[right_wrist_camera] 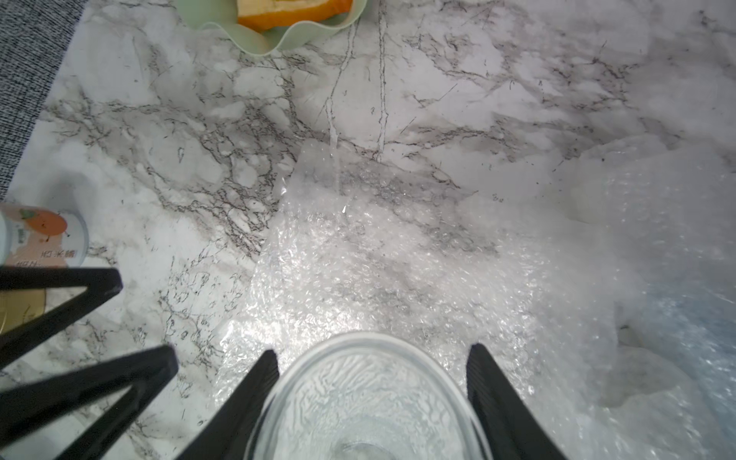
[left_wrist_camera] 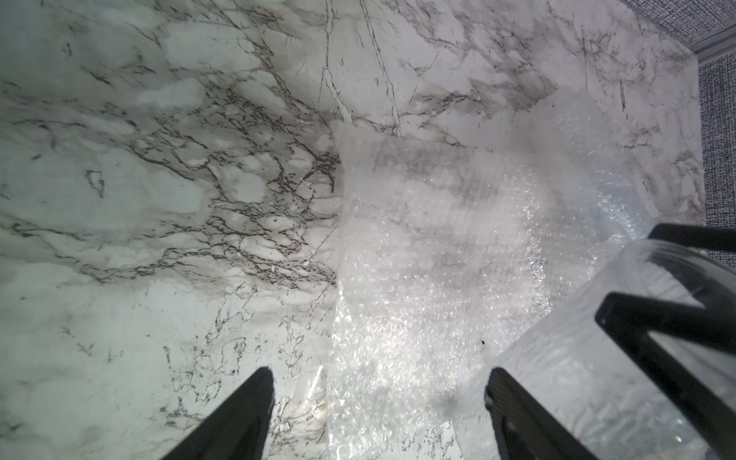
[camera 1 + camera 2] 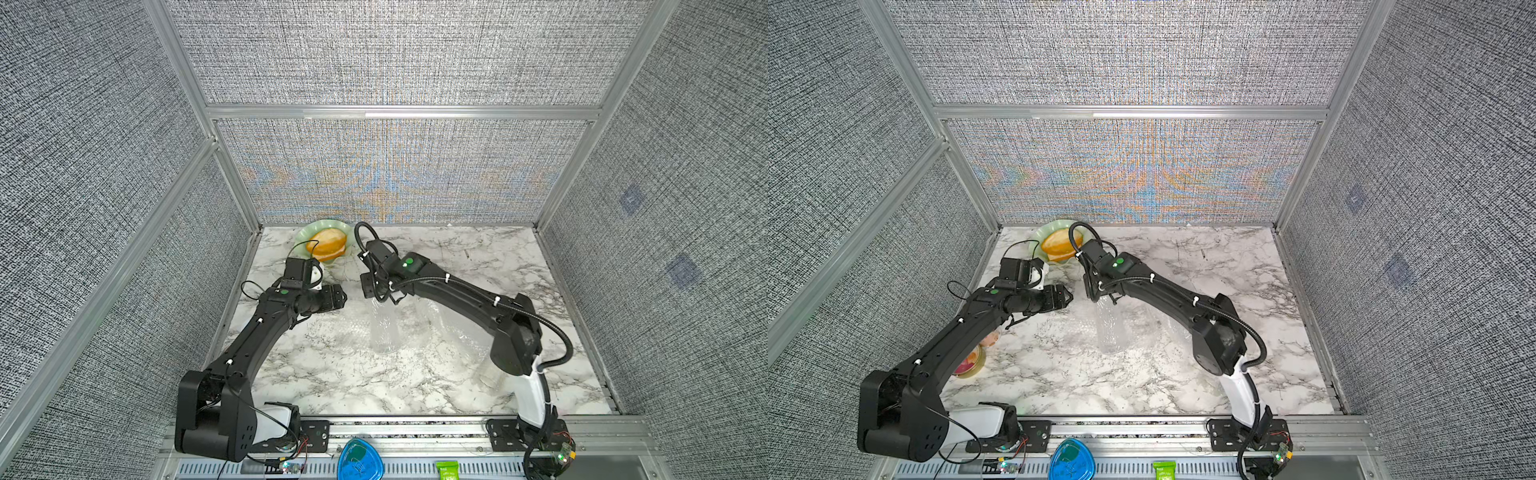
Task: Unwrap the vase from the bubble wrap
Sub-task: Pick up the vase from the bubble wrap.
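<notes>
Bubble wrap [image 3: 436,328] blends into the marble table [image 3: 374,386] at frame center. Right gripper [image 1: 372,358] holds the clear vase [image 1: 370,398]; left gripper [image 2: 378,382] stands spread, its tips in view.

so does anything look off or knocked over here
Nothing spilled or broken. The clear glass vase is held over the spread clear bubble wrap, the right gripper jaws either side of its rim. The left gripper hangs open beside it.
</notes>
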Robot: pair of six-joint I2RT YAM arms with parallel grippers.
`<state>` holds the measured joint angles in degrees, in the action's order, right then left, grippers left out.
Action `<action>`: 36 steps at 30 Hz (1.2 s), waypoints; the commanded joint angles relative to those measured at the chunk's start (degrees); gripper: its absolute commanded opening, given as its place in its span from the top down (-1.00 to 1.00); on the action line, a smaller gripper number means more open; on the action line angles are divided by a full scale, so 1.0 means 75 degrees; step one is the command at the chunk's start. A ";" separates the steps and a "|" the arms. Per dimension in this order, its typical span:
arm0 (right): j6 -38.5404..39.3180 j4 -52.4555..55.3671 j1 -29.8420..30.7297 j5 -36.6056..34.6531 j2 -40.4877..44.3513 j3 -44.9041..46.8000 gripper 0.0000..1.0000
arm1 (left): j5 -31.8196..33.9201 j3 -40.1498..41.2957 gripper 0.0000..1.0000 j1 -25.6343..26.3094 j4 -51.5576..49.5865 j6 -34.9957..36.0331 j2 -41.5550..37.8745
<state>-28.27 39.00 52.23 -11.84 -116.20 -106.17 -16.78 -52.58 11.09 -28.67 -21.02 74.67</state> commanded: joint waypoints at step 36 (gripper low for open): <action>0.2724 -0.6156 0.0570 -0.0511 0.4469 0.5128 0.04 | -0.0182 0.0096 -0.72 -0.0012 0.0283 0.0113 -0.0115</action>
<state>-8.43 -2.17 57.69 -16.36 -82.59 -65.91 -17.12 -51.94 11.09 -27.73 -20.99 73.71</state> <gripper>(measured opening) 0.573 0.858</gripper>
